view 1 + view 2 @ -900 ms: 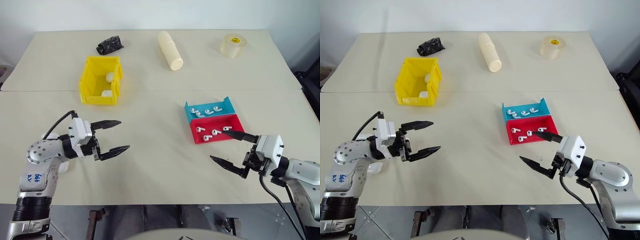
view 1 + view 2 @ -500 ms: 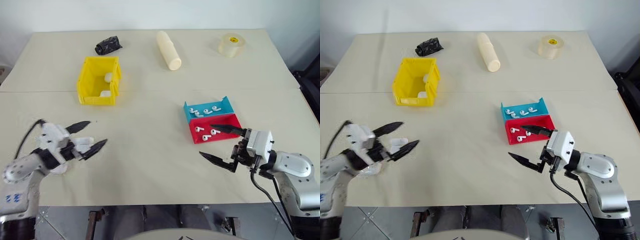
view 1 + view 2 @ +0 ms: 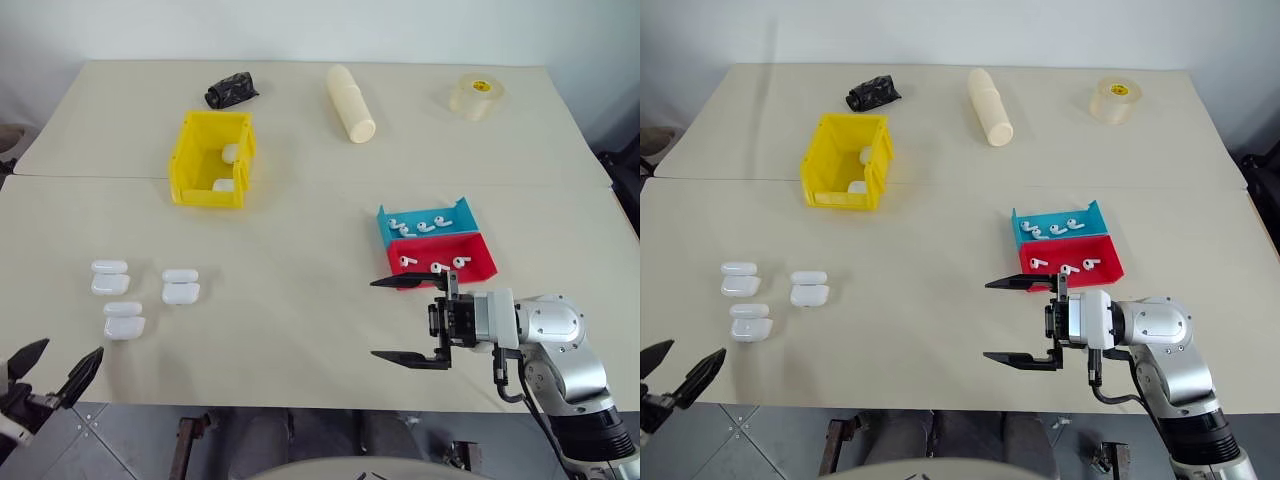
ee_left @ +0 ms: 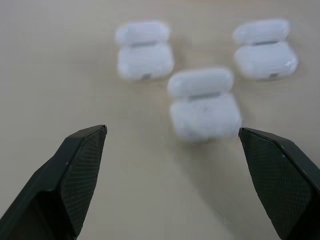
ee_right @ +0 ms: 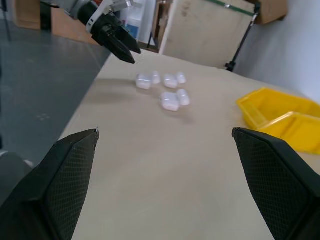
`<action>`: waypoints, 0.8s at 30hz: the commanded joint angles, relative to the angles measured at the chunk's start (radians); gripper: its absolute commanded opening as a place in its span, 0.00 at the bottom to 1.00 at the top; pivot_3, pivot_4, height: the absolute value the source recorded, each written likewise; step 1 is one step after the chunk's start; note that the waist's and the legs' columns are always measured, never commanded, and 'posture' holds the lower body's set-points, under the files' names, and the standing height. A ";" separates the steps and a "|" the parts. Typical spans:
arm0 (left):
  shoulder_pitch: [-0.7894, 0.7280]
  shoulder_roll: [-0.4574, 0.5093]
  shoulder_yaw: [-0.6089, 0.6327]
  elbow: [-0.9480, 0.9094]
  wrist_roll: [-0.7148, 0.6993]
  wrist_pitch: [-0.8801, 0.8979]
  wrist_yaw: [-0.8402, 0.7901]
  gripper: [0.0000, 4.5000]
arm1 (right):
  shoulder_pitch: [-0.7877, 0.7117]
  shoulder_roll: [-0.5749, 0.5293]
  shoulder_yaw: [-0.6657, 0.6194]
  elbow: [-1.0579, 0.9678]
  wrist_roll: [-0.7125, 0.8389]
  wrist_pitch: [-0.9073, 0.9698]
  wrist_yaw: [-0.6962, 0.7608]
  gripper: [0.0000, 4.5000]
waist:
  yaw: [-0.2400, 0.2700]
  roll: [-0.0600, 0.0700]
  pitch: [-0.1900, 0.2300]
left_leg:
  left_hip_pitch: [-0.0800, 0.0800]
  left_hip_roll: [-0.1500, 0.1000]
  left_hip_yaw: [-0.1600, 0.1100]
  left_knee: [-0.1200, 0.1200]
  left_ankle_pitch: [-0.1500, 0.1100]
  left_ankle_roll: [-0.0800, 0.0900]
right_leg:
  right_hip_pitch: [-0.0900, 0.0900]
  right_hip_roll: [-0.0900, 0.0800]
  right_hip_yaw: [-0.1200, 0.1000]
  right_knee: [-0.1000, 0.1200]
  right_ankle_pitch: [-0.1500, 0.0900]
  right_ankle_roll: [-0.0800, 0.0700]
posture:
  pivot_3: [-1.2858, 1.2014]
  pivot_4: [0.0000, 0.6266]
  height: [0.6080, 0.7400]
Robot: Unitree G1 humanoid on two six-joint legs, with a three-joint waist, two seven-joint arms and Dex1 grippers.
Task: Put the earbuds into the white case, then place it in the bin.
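Three white cases (image 3: 124, 320) lie on the table's left part, lids swung open. My left gripper (image 3: 55, 365) is open at the front-left corner, near the table edge, pointing at them; the closest case (image 4: 202, 102) sits ahead of its fingers. The earbuds (image 3: 435, 265) lie in a red tray, with more earbuds (image 3: 425, 222) in a blue tray behind it. My right gripper (image 3: 405, 320) is open and empty, pointing left, just in front of the red tray. The yellow bin (image 3: 212, 158) stands at the back left with two white cases inside.
Along the far edge lie a black crumpled object (image 3: 230, 90), a cream cylinder (image 3: 350, 102) and a tape roll (image 3: 476, 95). The red tray (image 3: 480, 262) and blue tray (image 3: 462, 210) sit one behind the other right of centre.
My left arm pulled back to the front-left corner, uncovering the three cases. My right gripper swung round to point left and shifted leftward. Both stayed open.
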 commanded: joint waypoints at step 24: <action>-0.606 0.357 -0.135 -0.238 -0.288 1.255 0.726 1.00 | 0.041 -0.018 -0.027 -0.036 0.030 0.043 -0.028 0.99 | -0.007 -0.002 -0.001 | 0.000 0.000 0.000 0.000 0.000 -0.002 | -0.003 0.002 0.000 0.004 0.000 -0.001 | 0.52 0.24 1.00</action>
